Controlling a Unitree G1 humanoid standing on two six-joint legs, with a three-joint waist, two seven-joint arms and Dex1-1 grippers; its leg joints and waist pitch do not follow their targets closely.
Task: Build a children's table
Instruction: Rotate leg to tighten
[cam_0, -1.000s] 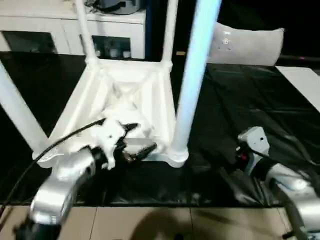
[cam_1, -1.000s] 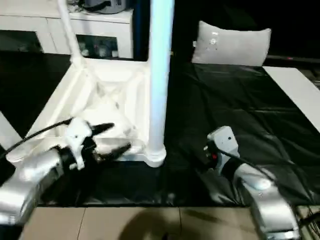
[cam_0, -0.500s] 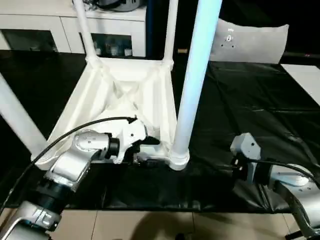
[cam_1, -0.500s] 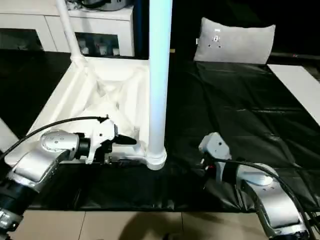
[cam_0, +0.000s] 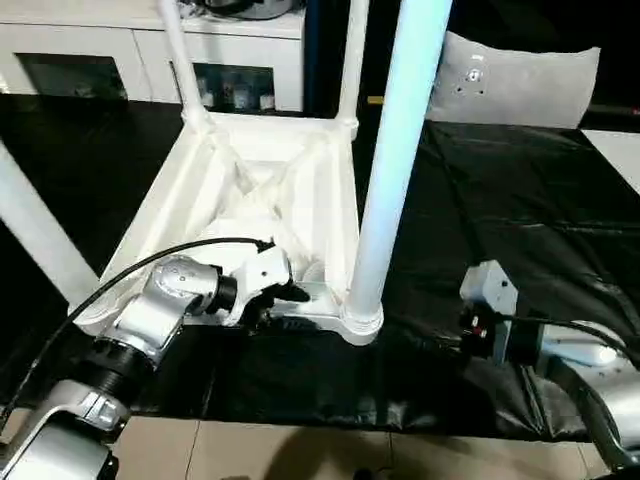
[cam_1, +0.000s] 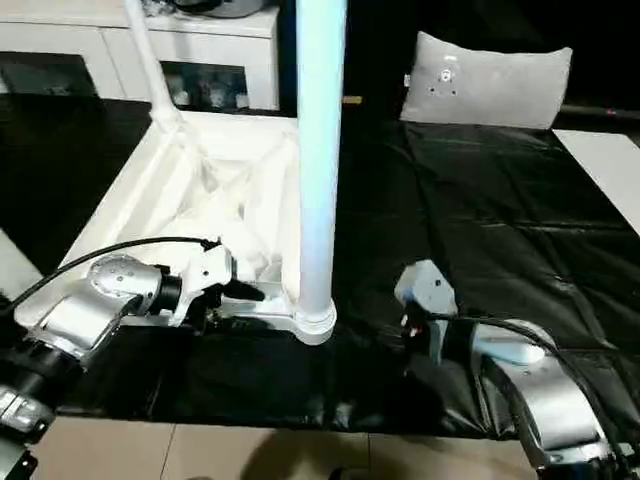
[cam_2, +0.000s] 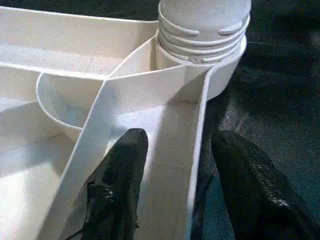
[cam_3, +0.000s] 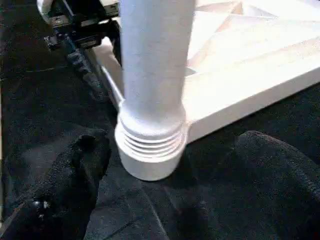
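Note:
The children's table (cam_0: 270, 190) lies upside down on a black sheet, ribbed underside up, with its white legs standing in the corner sockets. The near right leg (cam_0: 395, 150) rises from its socket (cam_0: 360, 322). My left gripper (cam_2: 180, 137) is at the table's near rim, just left of that socket. It is open, with one finger (cam_2: 120, 185) inside the rim wall and the other finger (cam_2: 250, 185) outside, and a gap remains on the inner side. My right gripper (cam_3: 172, 141) is open, low on the sheet to the right of that leg's base, apart from it.
A white cabinet with glass doors (cam_0: 120, 50) stands at the back left. A grey cushion (cam_0: 520, 85) lies at the back right. The black sheet (cam_0: 500, 200) spreads to the right, with tiled floor (cam_0: 300, 450) along its near edge. The left arm's black cable (cam_0: 130, 275) arcs over the table's near rim.
My left gripper has dropped onto the table's near rim and its fingers have drawn closer together around the rim wall. The right gripper has edged slightly toward the near leg.

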